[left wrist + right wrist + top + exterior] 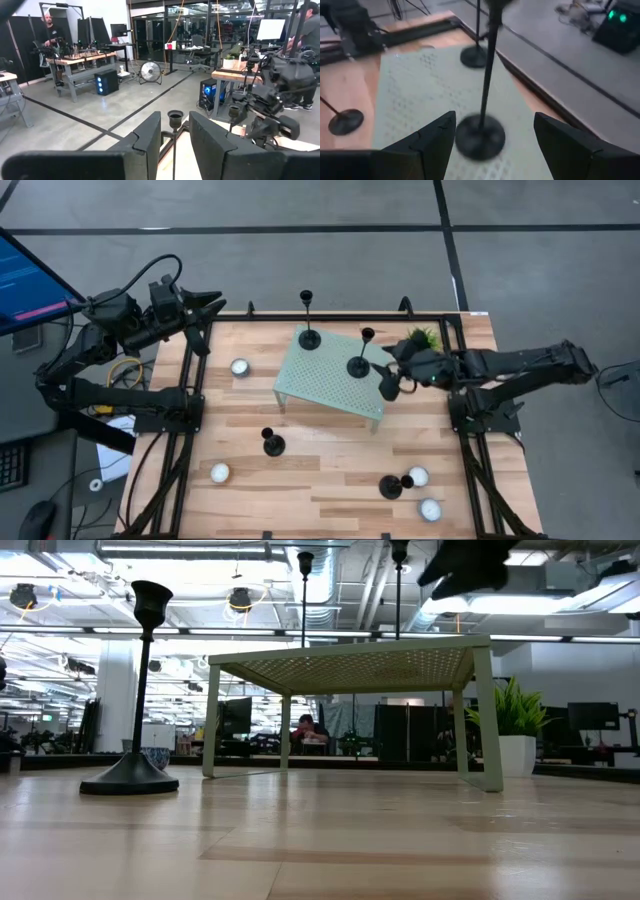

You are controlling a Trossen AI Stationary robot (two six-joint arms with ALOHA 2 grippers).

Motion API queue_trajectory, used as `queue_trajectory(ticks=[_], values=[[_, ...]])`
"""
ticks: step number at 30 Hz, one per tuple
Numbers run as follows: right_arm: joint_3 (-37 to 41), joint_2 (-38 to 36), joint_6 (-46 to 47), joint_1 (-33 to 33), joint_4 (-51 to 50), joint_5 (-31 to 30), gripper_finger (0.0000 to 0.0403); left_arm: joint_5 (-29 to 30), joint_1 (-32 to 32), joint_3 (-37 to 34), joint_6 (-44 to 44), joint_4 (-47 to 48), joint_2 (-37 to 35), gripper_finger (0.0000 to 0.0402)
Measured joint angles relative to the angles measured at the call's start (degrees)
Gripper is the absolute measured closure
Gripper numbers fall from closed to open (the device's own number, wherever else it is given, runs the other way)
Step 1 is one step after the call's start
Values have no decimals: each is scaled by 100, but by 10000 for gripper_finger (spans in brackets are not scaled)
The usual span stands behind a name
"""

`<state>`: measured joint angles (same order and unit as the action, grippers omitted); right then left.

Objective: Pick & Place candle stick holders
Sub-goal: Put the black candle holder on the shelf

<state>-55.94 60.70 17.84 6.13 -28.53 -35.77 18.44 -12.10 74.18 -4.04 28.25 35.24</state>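
My right claw (388, 380) hangs over the right edge of the pale green perforated stand (330, 375), fingers (432, 142) spread wide and holding nothing. In the right wrist view the second candle stick holder (481, 131) stands upright on the stand between my fingers and a little beyond them; nothing touches its stem.

Holder positions, high view:
- First candle stick holder (309, 335): upright on the stand, near its far left corner.
- Second candle stick holder (359, 364): upright on the stand, right of centre, just beside my right claw.
- Third candle stick holder (272, 443): on the wooden worktop (310, 480), in front of the stand towards the left.
- Fourth candle stick holder (391, 486): on the worktop at front right, just beside a white tealight (418, 477).

Other tealights: one (240, 367) left of the stand, one (219, 473) at front left, one (430, 508) at front right.

A small green plant (424, 337) stands at the far right of the worktop, behind my right arm.

My left claw (208, 308) waits raised off the worktop's far left corner, fingers (147, 140) parted narrowly, empty.
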Motion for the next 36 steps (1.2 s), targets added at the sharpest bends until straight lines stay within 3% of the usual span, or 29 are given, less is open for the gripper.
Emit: queue_trajectory(ticks=[5, 13, 23, 30, 36], values=[[-2, 131, -471, -500, 557, 832, 143, 0, 0, 2, 3, 0, 0, 300], [0, 575, -796, -828, 768, 1196, 143, -2, 0, 2, 3, 1, 1, 300], [0, 608, -1057, -1204, 1016, 1696, 149, -2, 0, 2, 3, 2, 0, 300], [-1, 714, -1136, -1349, 1141, 2244, 223, -2, 0, 2, 3, 1, 0, 300], [2, 803, -1186, -1346, 1134, 2243, 312, -2, 0, 2, 3, 2, 0, 300]])
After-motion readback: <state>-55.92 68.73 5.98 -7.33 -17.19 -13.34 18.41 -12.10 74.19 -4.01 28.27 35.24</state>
